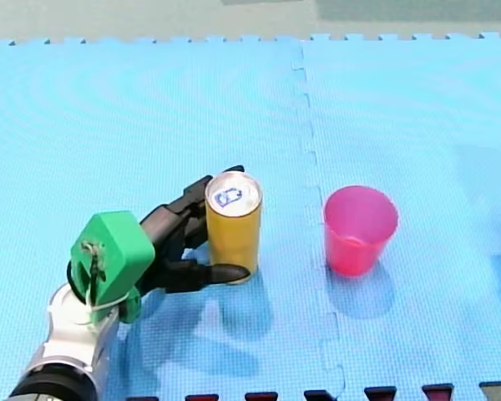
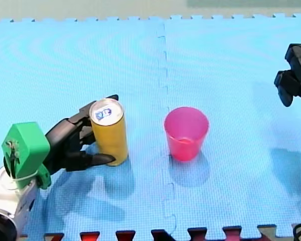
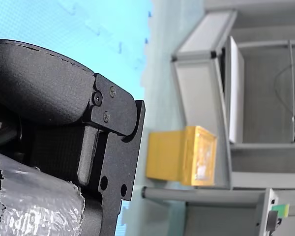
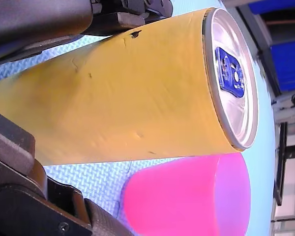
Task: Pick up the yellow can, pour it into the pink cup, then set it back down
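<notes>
My view from the head cameras: a worktop [image 1: 150,109] covered in blue foam mat tiles, with a toothed seam [image 1: 309,142] running from far edge to near edge just right of centre

Left arm, entering from the near left corner, wearing a green housing [image 1: 108,255] at the wrist. Its left robot hand [image 1: 171,242] is closed around the yellow can [image 1: 232,234]: the upper fingers [image 1: 192,190] reach behind the can near its rim, and the thumb [image 1: 221,273] lies across the front near its base

Right robot hand [image 2: 295,75], at the far right edge, well apart from both vessels and holding nothing. I cannot tell whether it is wide or narrow

The yellow can stands upright on the mat just left of the seam, silver lid [image 1: 232,195] facing up. In the second wrist view I see black finger links on both sides of its wall and a blue pull-tab [image 4: 229,72] on the lid

The pink cup [image 1: 359,230] stands upright and mouth-up just right of the seam, near the can but not touching it

First wrist view: a black casing [image 3: 54,98] close to the lens and, beyond the mat's edge, a yellow box [image 3: 179,155] by a grey metal frame [image 3: 201,88]
</notes>
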`<move>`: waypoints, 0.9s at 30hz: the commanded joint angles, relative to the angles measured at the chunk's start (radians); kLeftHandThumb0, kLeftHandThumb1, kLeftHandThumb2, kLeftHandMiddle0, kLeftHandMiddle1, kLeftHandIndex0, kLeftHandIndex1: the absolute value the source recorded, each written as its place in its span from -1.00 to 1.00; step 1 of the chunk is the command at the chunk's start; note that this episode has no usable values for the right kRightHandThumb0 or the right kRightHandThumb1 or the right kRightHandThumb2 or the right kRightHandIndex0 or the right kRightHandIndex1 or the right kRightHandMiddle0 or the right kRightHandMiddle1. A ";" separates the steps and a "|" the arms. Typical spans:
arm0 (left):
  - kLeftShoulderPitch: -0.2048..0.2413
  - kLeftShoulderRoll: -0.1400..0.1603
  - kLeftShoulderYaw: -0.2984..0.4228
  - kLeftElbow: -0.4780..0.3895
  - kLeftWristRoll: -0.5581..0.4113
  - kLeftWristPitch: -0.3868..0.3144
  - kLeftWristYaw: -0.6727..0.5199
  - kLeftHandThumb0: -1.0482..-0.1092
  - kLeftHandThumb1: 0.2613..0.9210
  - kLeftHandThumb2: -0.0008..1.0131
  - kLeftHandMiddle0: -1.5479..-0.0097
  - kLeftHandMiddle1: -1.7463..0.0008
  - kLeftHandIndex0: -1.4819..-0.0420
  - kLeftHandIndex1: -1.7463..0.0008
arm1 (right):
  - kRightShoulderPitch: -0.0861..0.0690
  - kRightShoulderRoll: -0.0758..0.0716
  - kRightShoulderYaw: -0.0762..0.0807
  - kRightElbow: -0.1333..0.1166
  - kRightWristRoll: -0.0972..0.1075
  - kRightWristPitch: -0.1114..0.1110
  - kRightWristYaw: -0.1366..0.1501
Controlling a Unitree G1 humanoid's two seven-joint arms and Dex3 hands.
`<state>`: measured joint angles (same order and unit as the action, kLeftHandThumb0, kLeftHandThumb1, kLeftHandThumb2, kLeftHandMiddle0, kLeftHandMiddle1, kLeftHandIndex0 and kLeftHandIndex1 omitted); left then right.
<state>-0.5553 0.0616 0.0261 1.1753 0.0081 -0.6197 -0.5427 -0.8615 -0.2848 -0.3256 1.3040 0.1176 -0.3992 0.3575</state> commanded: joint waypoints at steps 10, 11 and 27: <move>-0.015 0.000 -0.018 -0.013 0.016 0.010 0.015 -0.70 0.28 -0.99 0.81 0.99 0.85 1.00 | 0.007 -0.005 0.003 -0.003 -0.002 -0.009 -0.006; -0.016 0.000 -0.019 -0.013 0.017 0.010 0.016 -0.70 0.28 -0.99 0.81 1.00 0.85 1.00 | 0.007 -0.005 0.003 -0.003 -0.002 -0.009 -0.006; -0.038 0.008 -0.014 -0.014 0.009 0.030 0.022 -0.70 0.31 -0.99 0.80 1.00 0.85 1.00 | 0.007 -0.017 -0.001 -0.001 -0.001 -0.009 0.003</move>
<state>-0.5859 0.0638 0.0100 1.1645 0.0204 -0.5939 -0.5209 -0.8557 -0.2956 -0.3258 1.3036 0.1141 -0.4036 0.3586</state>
